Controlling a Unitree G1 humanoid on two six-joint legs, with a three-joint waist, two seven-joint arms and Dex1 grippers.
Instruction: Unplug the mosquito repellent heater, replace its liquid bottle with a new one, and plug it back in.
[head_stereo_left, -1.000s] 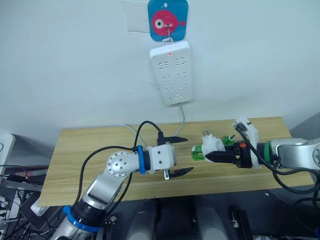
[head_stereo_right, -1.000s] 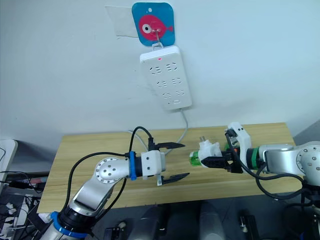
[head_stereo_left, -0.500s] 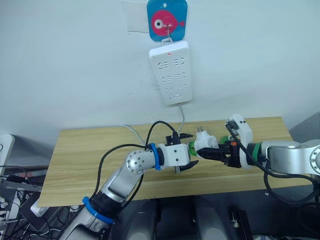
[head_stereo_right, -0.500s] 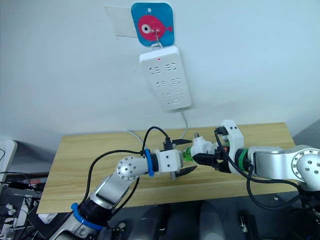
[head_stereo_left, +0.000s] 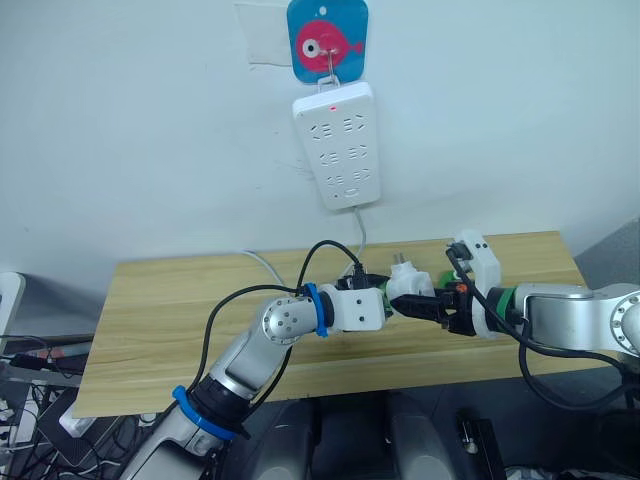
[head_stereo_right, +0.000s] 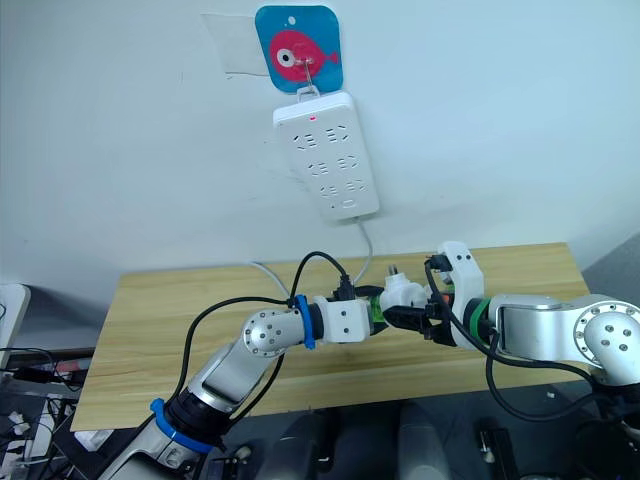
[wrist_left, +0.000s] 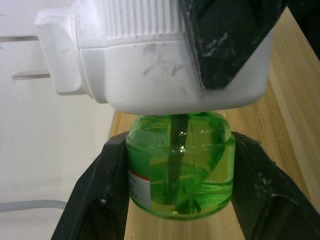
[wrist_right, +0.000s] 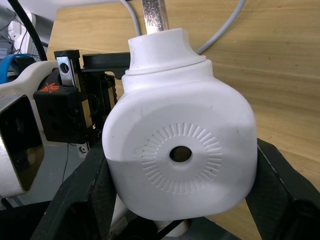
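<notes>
right gripper clamped on the mosquito repellent heater, left gripper clenched around its green liquid bottle above the wooden table

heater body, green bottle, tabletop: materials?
White rounded mosquito repellent heater: looks like moulded plastic, matte-to-satin, with ribbed detail, a radial vent pattern and light scuffs. Green liquid bottle: transparent and glossy with a paper label; clear plastic or glass, cannot tell which. Tabletop: light wood or wood-look laminate, visible straight grain, low sheen.
</notes>
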